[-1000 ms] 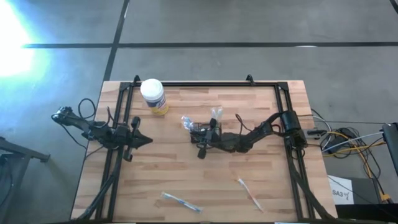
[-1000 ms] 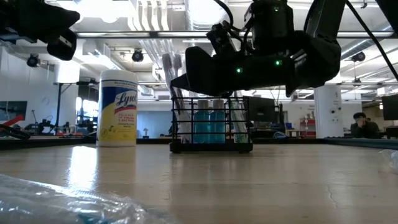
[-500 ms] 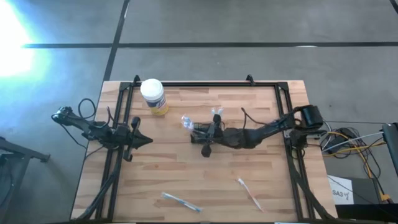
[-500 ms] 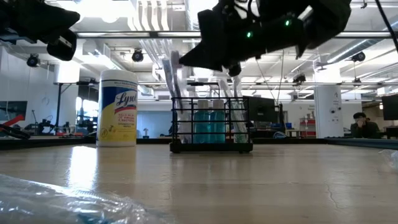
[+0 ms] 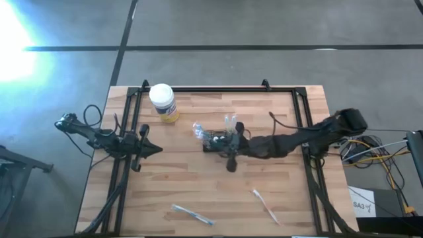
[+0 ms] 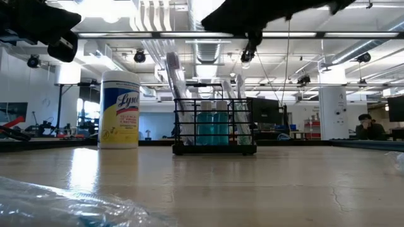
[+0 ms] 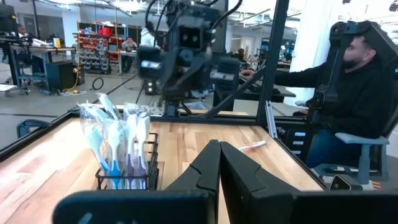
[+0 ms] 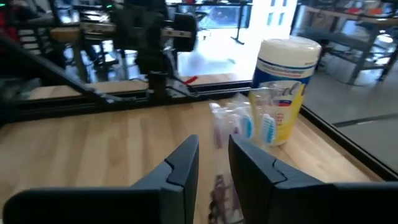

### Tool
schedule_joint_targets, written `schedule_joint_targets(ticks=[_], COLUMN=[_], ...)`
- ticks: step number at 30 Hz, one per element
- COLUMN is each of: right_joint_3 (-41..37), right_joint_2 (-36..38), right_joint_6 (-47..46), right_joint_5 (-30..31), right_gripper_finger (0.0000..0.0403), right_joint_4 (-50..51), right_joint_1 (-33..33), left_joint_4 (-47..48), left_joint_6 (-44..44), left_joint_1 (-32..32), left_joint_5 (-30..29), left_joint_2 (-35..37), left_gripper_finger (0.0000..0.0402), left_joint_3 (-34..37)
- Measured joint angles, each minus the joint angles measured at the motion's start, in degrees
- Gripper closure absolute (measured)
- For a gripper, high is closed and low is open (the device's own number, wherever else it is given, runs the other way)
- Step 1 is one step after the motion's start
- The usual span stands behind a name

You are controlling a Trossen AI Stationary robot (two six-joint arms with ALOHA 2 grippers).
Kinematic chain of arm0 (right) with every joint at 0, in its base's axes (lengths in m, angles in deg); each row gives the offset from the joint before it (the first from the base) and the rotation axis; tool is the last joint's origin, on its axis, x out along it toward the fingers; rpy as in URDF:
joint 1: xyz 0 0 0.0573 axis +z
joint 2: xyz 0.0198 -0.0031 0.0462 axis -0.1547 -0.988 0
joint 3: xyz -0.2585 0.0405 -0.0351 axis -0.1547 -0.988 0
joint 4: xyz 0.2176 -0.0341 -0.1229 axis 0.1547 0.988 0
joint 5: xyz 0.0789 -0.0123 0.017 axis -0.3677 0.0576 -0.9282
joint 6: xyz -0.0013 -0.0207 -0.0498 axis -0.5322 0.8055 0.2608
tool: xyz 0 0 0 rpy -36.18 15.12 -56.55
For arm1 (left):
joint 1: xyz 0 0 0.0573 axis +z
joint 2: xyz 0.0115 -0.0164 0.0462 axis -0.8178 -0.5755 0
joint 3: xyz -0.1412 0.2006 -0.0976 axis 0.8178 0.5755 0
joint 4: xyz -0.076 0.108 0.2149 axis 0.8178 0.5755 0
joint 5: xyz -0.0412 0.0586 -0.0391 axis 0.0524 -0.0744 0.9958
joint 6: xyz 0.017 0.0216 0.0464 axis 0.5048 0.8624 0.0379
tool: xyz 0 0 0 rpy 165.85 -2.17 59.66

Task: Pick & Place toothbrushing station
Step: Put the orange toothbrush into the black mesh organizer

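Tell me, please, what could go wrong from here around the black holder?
The right end effector hangs open above the holder; its wrapped toothbrushes stick up and could snag if it swings low. The jar stands near the holder, so a sideways sweep might topple it. The left end effector waits shut at the left.

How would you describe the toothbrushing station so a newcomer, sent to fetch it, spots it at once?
Start at the wooden table and go to its middle, beside the right gripper. There stands the toothbrushing station, a small black wire holder with wrapped toothbrushes sticking up. Unlike the white-lidded yellow jar near the far edge, it is dark, boxy and open-sided.
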Motion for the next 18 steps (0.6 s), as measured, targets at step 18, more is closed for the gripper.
schedule_joint_targets(ticks=[18], right_joint_3=[-0.9], right_joint_2=[18.5], right_joint_6=[3.7], right_joint_5=[0.1], right_gripper_finger=[0.0351], right_joint_4=[8.3], right_joint_1=[18.3], left_joint_4=[0.6], left_joint_6=[0.0], left_joint_1=[0.0], left_joint_5=[0.0], left_joint_2=[0.0], left_gripper_finger=[0.039], left_joint_3=[0.0])
